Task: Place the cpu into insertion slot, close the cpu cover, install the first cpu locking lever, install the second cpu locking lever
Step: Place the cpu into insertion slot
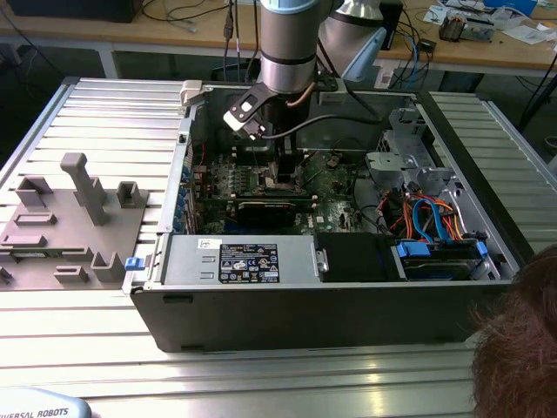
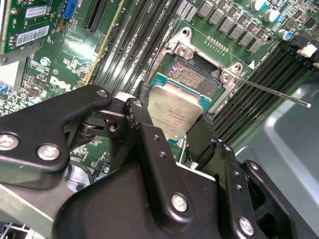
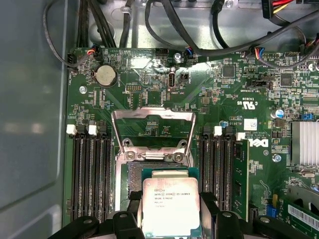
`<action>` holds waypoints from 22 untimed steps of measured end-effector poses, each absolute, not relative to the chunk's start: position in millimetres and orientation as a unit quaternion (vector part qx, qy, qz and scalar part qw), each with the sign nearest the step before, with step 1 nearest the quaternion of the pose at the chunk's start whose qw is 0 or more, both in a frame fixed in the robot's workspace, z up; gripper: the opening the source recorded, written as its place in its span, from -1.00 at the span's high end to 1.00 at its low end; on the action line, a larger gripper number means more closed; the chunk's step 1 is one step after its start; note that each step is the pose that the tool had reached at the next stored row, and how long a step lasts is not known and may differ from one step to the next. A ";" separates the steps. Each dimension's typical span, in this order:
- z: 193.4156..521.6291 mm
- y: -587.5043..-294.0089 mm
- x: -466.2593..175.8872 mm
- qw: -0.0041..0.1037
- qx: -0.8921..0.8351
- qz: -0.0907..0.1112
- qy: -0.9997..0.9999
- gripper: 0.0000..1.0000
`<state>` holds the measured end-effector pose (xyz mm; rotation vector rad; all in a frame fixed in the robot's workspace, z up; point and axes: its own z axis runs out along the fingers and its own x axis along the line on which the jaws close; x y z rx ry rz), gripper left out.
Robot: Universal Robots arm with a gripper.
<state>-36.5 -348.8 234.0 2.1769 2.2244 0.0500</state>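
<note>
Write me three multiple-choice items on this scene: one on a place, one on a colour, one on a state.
1. Where is the cpu?
A) on the power supply
B) in the claw, at the open socket
C) on the table

2. What colour is the motherboard?
A) green
B) red
C) white

3. How is the cpu cover?
A) shut over the cpu
B) lying outside the case
C) swung open

Answers:
1 B: the claw grips its sides at the socket.
2 A: the motherboard is green in both wrist views.
3 C: its frame stands back from the socket, leaving the pins bare.
</note>
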 end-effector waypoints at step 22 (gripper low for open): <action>228.5 -348.8 -36.5 0.014 0.701 0.016 0.713 -0.09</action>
